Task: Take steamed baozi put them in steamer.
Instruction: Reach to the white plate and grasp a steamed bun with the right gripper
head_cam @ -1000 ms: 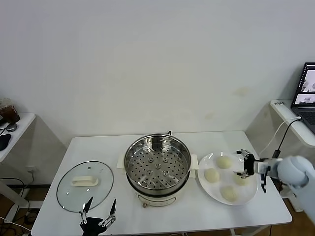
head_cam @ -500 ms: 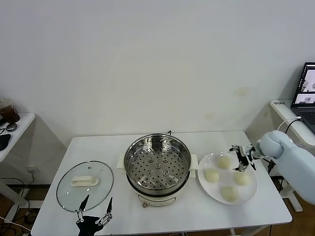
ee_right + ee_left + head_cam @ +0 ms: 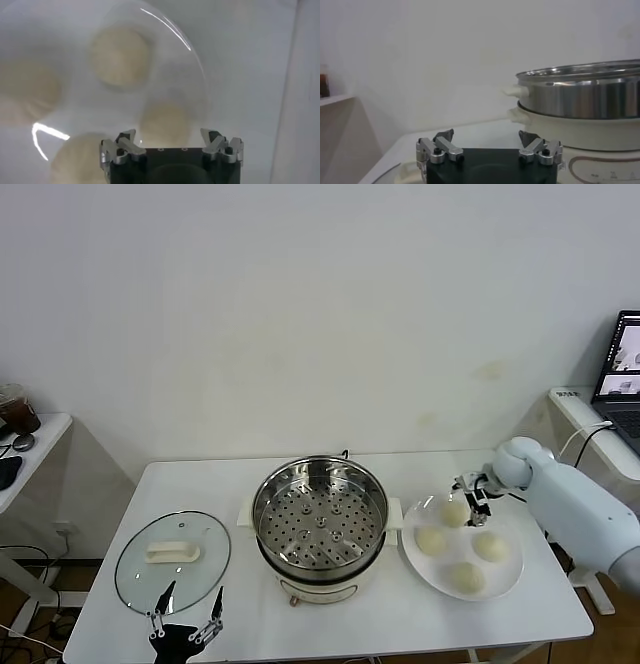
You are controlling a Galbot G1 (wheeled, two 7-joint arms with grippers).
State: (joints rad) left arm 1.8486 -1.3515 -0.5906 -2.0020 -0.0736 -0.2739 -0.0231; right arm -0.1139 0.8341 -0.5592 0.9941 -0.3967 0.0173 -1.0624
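- The steamer (image 3: 320, 524) stands mid-table (image 3: 420, 624), a shiny steel pot on a white base; its holed tray holds nothing.
- In the left wrist view the steamer (image 3: 580, 97) shows side-on, steel wall above the white base, with a white side handle sticking out.
- A white plate (image 3: 510, 579) sits just beside the steamer on the robot's right, close to the steamer's side handle.
- Four baozi lie on the plate: one (image 3: 455, 513) at the far side, one (image 3: 430, 540) nearest the steamer, one (image 3: 490, 546) on the side away from the steamer, one (image 3: 466, 577) at the near side.
- The right gripper (image 3: 473, 499) hangs over the plate's far edge, right by the far baozi; its fingers are spread and hold nothing.
- In the right wrist view the right gripper (image 3: 171, 145) looks down on the plate (image 3: 60, 70), fingers apart, with the buns blurred below it; one baozi (image 3: 121, 56) shows clearest.
- A glass lid (image 3: 172, 562) with a white handle lies flat on the table, on the robot's left of the steamer, apart from it.
- The left gripper (image 3: 186, 616) is at the table's near edge, beside the lid and well apart from the steamer; its fingers stand open and empty.
- In the left wrist view the left gripper (image 3: 487, 143) points toward the back wall, fingers wide.
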